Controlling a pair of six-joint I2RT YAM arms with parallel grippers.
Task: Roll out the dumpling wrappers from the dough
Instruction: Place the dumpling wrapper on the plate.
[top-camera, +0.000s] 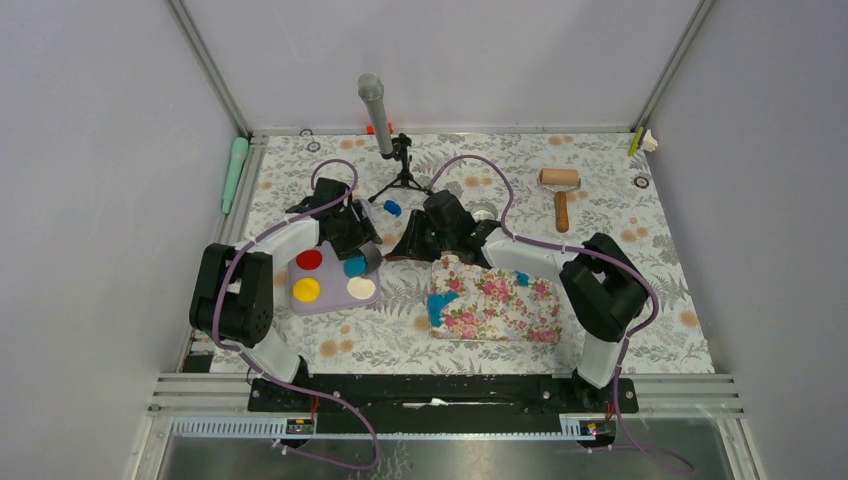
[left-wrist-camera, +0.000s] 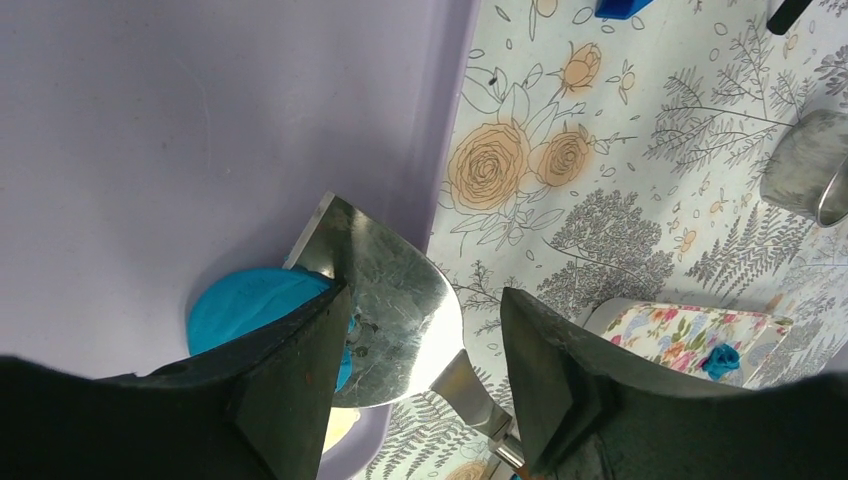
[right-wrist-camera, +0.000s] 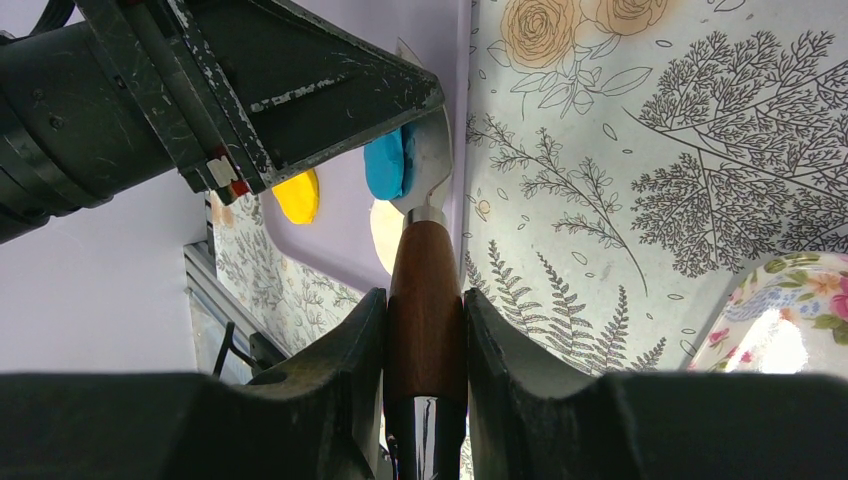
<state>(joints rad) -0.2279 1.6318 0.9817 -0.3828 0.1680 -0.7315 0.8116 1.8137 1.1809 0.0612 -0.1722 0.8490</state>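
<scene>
The dumpling wrapper (left-wrist-camera: 240, 310), a flat round of bright blue clay, lies on the lavender tray (left-wrist-camera: 200, 120) at the left of the tabletop (top-camera: 620, 250). It sits near the tray's right rim, alongside a red disc (top-camera: 309, 259), a yellow disc (top-camera: 306, 290) and a cream disc (top-camera: 361, 289). We see the metal blade of a spatula (left-wrist-camera: 395, 300) laid across that rim and meeting the wrapper's edge. We cannot tell whether the blade lies under the clay, since one finger hides the seam. The left tool (left-wrist-camera: 420, 380) hangs over the spot with its fingers spread apart; the blade shows in the gap between them, and it pinches nothing. The right tool (right-wrist-camera: 425, 340) reaches in from the right and is clamped tight on the spatula's brown wooden handle (right-wrist-camera: 425, 290). The dough (top-camera: 440, 308) sits apart from all this, a ragged blue patch at the left end of the floral pink mat (top-camera: 505, 305) in the middle of the tabletop. A small blue scrap (top-camera: 522, 278) lies further along, near the mat's far edge. Well behind, a wooden roller (top-camera: 560, 190) lies on the tabletop, and a microphone (top-camera: 372, 105) stands on a small tripod near the back edge.
</scene>
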